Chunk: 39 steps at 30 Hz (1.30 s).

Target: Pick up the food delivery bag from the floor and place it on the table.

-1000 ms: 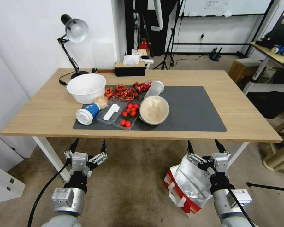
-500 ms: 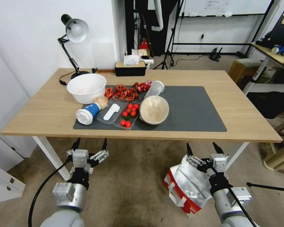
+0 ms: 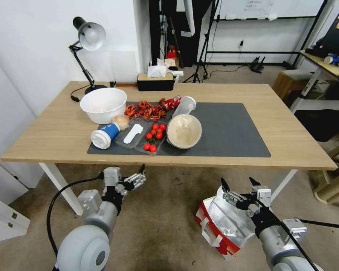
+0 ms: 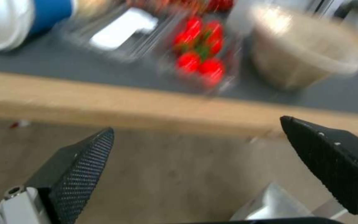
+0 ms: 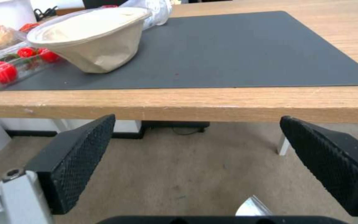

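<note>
Risk lies in the crumpled foil mouth of the food delivery bag, on the floor in front of the table: right claw, released above it, may pinch lining; left claw spread, empty.

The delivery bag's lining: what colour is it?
Shiny silver foil, clearest in the head view on the food delivery bag.

The head camera is looking forward and down from above the table, taking in its whole top, the floor before it and both arms. Each wrist camera is sitting low, just above the level of the table's near edge, looking slightly down across it between spread fingers. All three views are sharing the beige paper bowl and the cherry tomatoes.
</note>
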Available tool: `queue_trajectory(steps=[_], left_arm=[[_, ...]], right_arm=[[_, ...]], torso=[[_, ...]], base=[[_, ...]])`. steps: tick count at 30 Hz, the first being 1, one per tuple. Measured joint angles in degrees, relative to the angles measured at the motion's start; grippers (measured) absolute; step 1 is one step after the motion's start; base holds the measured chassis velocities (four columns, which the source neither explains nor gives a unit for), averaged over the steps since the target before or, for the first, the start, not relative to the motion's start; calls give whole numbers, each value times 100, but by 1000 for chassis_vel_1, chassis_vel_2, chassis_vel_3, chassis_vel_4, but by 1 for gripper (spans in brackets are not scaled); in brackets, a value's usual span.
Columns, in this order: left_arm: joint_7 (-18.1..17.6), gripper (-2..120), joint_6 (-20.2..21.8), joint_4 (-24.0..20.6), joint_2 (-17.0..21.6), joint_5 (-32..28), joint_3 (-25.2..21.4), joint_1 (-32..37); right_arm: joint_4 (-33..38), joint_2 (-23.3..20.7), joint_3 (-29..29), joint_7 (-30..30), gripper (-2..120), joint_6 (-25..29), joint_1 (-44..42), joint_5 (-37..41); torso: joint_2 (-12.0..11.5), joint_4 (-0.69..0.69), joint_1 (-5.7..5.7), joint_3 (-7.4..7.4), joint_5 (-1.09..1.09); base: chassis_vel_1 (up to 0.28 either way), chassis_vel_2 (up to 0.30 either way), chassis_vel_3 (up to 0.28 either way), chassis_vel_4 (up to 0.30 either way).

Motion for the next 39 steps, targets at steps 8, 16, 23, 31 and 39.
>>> queue_trajectory(steps=[8, 16, 23, 31, 39], left_arm=[[-166, 100, -300, -41, 52, -82, 125, 282], [-211, 100, -263, -80, 47, -95, 117, 357], [-245, 100, -186, -97, 44, -118, 111, 400], [-248, 100, -177, -97, 43, -107, 86, 464], [-203, 100, -197, -13, 21, -55, 108, 468]], right_arm=[[-7, 14, 2, 32, 100, 29, -10, -17], [-9, 9, 1, 46, 100, 49, -18, -54], [-45, 6, -5, 47, 100, 68, -16, -80], [-50, 4, -3, 48, 100, 72, -6, -87], [-90, 1, 46, 34, 100, 81, 15, -36]], torso=[[0, 4, -1, -1, 0], [-3, 4, -2, -2, 1], [-134, 4, -62, -74, 1], [-361, 4, -161, -200, 1], [-608, 4, -269, -339, 1]], base=[[0, 0, 0, 0], [0, 0, 0, 0], [0, 0, 0, 0], [0, 0, 0, 0], [0, 0, 0, 0]])
